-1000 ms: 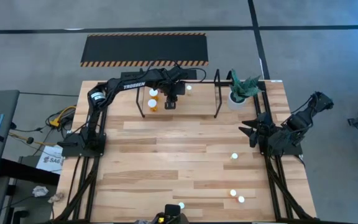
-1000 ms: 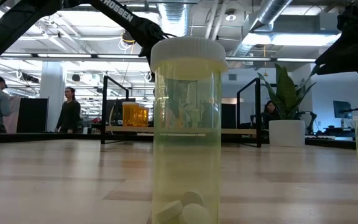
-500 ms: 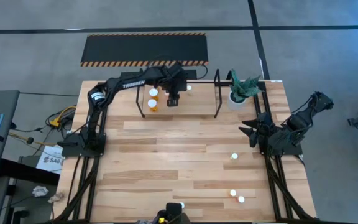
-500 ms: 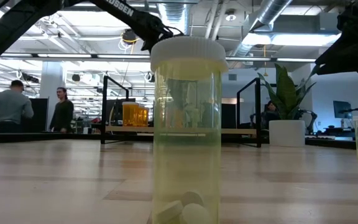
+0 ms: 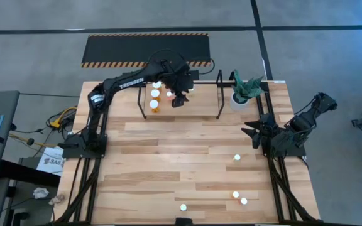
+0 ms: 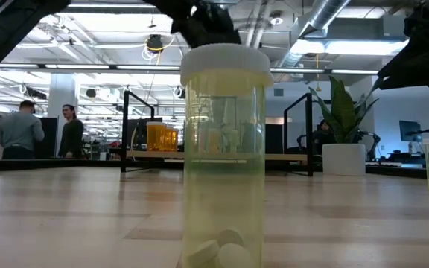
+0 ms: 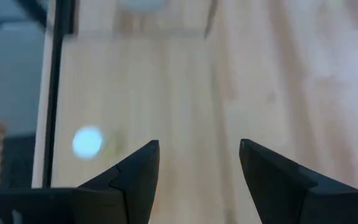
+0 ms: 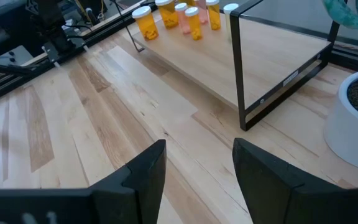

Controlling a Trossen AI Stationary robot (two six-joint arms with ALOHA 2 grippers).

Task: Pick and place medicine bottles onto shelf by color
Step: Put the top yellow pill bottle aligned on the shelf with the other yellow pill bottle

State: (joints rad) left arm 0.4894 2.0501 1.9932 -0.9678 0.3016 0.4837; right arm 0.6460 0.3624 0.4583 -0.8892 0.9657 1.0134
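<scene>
The shelf (image 5: 211,107), a black bar rack with a wood floor, stands at the table's far edge. On its left part stand orange medicine bottles (image 5: 154,103) and a reddish one (image 5: 170,95), all white-capped. My left gripper (image 5: 180,99) hovers open above the shelf floor, just right of them, with nothing between its fingers (image 7: 135,171). One white cap (image 7: 87,142) shows below it. My right gripper (image 5: 254,133) waits open at the table's right edge. Loose bottles (image 5: 236,158) stand on the near right of the table.
A white pot with a green plant (image 5: 240,94) stands right of the shelf. A pale yellow bottle (image 6: 224,156) stands close before the low camera, near the table's front edge (image 5: 183,206). Two more bottles (image 5: 239,198) stand at the near right. People stand in the room behind.
My left gripper has risen from the shelf floor and shifted a little toward the table's right edge. The reddish bottle now shows uncovered beside it on the shelf. The right arm has kept still.
</scene>
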